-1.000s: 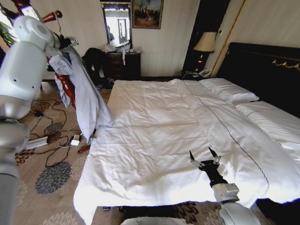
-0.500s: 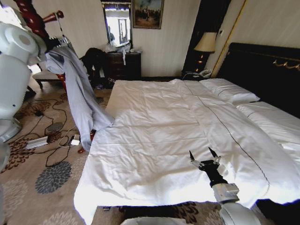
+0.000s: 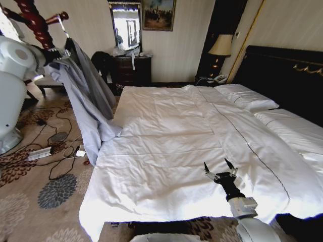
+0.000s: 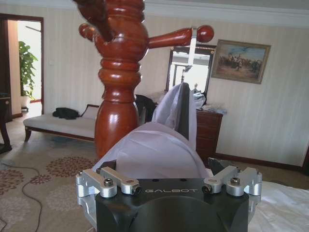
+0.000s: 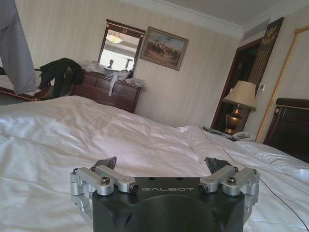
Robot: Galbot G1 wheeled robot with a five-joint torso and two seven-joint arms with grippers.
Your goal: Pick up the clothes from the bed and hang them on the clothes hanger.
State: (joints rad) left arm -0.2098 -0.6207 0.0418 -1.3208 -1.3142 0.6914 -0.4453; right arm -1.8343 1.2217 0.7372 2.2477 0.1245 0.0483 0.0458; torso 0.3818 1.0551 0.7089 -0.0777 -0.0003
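Resting over the bed, right tool released; left tool's grip open.

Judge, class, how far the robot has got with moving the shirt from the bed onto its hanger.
Done: the shirt is off the bed and draped on the hanger, whose hook sits over a peg of the wooden coat stand. In hand: the left pincer is close against the fabric; its grip is open. Left: drawing away. The right pincer hovers open over the duvet.
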